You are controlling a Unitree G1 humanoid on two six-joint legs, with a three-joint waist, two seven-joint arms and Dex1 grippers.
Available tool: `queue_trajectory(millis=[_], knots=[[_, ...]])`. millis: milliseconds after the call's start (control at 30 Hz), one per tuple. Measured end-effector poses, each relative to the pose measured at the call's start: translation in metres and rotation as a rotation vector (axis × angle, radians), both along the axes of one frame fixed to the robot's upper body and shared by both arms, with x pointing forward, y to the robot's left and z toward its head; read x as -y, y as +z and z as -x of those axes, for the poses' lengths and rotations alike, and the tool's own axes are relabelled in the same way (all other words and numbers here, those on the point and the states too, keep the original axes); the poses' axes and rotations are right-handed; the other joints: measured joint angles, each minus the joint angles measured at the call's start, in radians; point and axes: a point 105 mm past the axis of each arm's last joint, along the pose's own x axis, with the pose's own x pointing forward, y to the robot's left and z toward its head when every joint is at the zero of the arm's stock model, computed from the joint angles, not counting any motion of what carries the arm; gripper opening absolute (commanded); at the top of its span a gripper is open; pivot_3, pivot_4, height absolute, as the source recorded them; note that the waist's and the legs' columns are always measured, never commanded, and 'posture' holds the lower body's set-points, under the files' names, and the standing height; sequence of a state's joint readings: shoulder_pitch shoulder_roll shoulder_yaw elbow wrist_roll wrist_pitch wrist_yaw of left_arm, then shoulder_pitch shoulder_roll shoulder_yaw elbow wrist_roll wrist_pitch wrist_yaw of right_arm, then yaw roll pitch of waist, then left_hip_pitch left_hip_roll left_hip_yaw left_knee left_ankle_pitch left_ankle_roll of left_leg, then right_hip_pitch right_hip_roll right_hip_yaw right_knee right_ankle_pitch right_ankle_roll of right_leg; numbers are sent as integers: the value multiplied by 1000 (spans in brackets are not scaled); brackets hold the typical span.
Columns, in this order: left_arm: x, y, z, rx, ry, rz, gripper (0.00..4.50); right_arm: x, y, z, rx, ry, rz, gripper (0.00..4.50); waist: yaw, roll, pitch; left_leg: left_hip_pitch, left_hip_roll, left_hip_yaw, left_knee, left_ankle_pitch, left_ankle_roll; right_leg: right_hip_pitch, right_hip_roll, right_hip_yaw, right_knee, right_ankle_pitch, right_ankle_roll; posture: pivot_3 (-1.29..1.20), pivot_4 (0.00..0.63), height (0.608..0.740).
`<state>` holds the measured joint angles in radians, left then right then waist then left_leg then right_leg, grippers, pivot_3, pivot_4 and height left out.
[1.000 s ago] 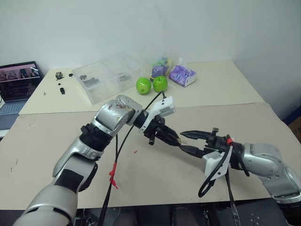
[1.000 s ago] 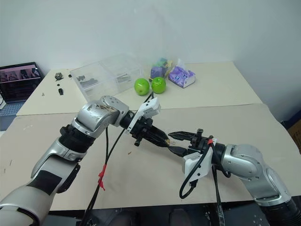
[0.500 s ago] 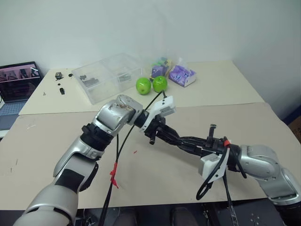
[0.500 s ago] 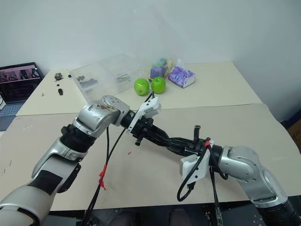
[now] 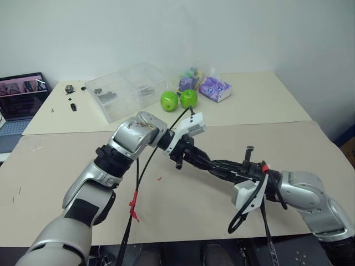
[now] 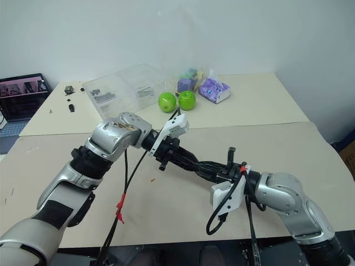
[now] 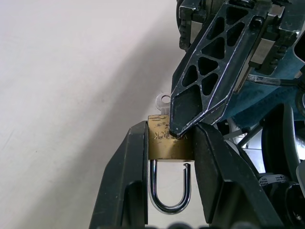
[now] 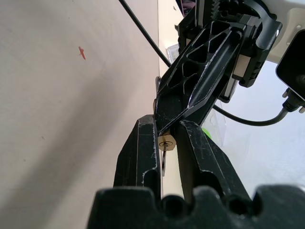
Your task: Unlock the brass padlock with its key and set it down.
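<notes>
Left claw (image 7: 169,148) is clamped on the small squarish brass padlock (image 7: 164,143), one black finger on each narrow edge of the body, held in the air above the beige tabletop (image 5: 183,205). In the left wrist view the thin silvery shackle (image 7: 170,191) points back between the fingers, and one leg of it ends free just below the body. Stamped letters on the brass face are partly covered; only "CK" can be read. Right claw (image 8: 164,143) meets the left claw tip to tip over the middle of the tabletop, its two black fingers drawn narrow and closed against the key end of the padlock. The thin silvery key (image 7: 163,100) shows as a small round bow with a hole beside the padlock body; whether the right claw actually pinches the key cannot be told. Further back on the tabletop stand two green apples (image 5: 178,100), touching each other, one clear plastic compartment box (image 5: 125,88) with small dark parts, and one purple packet (image 5: 214,88). One open laptop (image 5: 22,95) sits at the robot's far left.
</notes>
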<state>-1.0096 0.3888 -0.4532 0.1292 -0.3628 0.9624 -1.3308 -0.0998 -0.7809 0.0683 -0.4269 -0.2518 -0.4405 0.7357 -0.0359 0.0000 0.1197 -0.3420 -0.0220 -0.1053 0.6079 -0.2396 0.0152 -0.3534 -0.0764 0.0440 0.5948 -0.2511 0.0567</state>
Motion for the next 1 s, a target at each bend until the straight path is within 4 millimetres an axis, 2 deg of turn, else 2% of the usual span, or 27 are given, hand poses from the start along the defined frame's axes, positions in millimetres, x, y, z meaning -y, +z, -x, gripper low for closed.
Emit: queue_trajectory(millis=[33, 167, 267, 300, 367, 500, 700, 867, 933, 1000], knots=[[0, 0, 0, -2, 3, -1, 1834, 0, 0, 0, 0, 0, 0, 136, 0, 0, 0, 0, 0, 0, 0, 0, 0, 0, 0, 0, 0, 0, 0, 0, 150, 740], [-1, 3, -1, -1, 9, 2, 3094, -2, 0, 1, 2, 9, -7, 136, -1, 0, 0, 0, 0, 0, 0, 0, 0, 0, 0, 0, 0, 0, 0, 0, 150, 740], [6, 5, 7, -21, -29, 23, 4271, -3, 3, -2, 18, 6, -14, 136, 2, 0, 0, 0, 0, 0, 0, 0, 0, 0, 0, 0, 0, 0, 0, 0, 150, 740], [7, 5, 7, -21, -32, 25, 4481, -3, 4, -2, 24, 6, -16, 136, 2, 0, 0, 0, 0, 0, 0, 0, 0, 0, 0, 0, 0, 0, 0, 0, 150, 740], [7, 7, 7, -24, -27, 24, 4481, -3, 4, -3, 28, 4, -17, 136, 2, 0, 0, 0, 0, 0, 0, 0, 0, 0, 0, 0, 0, 0, 0, 0, 150, 740], [9, 23, 2, -13, -13, 66, 4481, -1, 3, -4, 20, -5, -18, 136, 2, 0, 0, 0, 0, 0, 0, 0, 0, 0, 0, 0, 0, 0, 0, 0, 150, 740], [-1, 49, -21, 58, 85, 130, 4481, 9, -8, -11, -11, -39, 3, 136, -3, 0, 0, 2, 0, 0, -1, 0, 0, 0, 0, 0, 0, 0, 0, 0, 150, 740], [-23, 51, -41, 119, 185, 129, 4481, 23, -14, -19, -43, -89, 14, 136, -5, 0, 0, 2, 0, 0, -1, 0, 0, 0, 0, 0, 0, 0, 0, 0, 150, 740], [-32, 52, -48, 182, 212, 123, 4481, 25, -11, -21, -48, -97, -5, 136, -4, 0, 0, 2, 0, 0, -1, 0, 0, 0, 0, 0, 0, 0, 0, 0, 150, 740], [-42, 44, -53, 269, 224, 112, 4481, 29, -2, -28, -58, -122, -44, 136, -7, 0, 0, 3, 0, 1, -1, 0, 0, 1, 0, 2, 0, 0, -1, 0, 150, 740]])
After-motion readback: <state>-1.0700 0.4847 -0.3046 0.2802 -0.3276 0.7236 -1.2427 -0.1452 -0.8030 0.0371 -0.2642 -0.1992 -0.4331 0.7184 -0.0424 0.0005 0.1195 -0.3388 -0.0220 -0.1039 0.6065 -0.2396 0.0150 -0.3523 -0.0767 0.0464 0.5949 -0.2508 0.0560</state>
